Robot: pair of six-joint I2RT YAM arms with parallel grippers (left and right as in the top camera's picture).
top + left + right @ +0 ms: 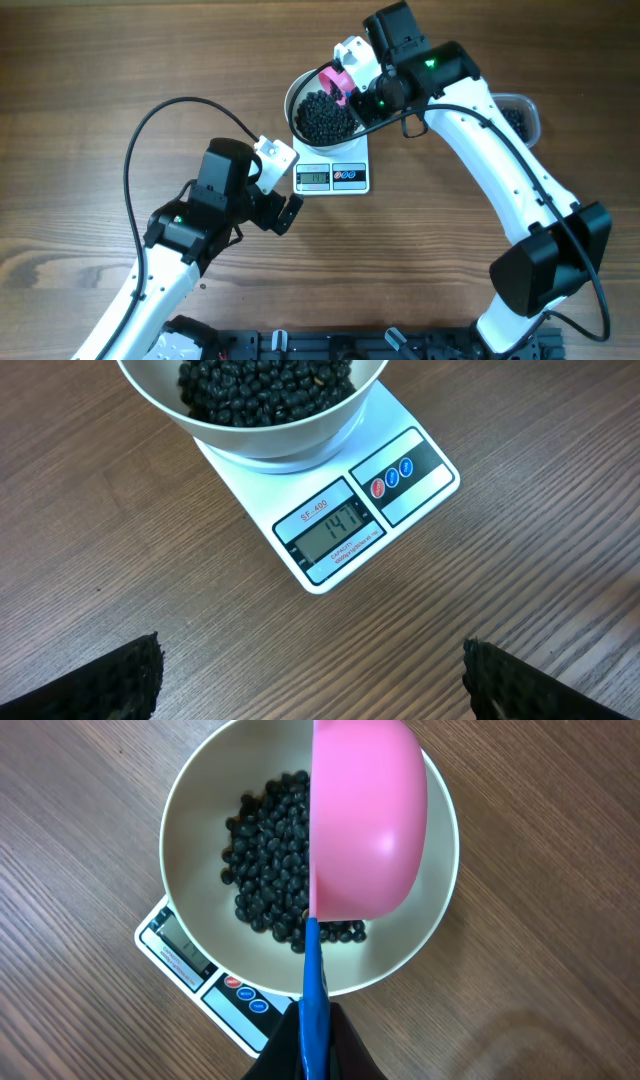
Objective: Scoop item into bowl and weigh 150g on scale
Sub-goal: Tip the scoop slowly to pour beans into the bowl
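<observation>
Loose, hard black beans (322, 118), apt to roll and seemingly better ladled than pinched, sit heaped in the white bowl (292, 100) on the digital scale (355, 160) at upper centre, where the right gripper (313, 1042) clamps the slim blue handle (313, 970) of the pink scoop (365, 820); the left gripper (320, 680) gapes empty.

The left arm (150, 290) rose from the base at lower left, wrist bent toward the middle; the left claw (310, 695) stood spread wide, holding nothing (only its two ribbed fingertips (120, 680) showed in its own camera); the right arm (500, 150) arched from lower right, far forward and inward; the right claw (315, 1045) was clamped on the blue handle of a pink scoop (365, 820).
</observation>
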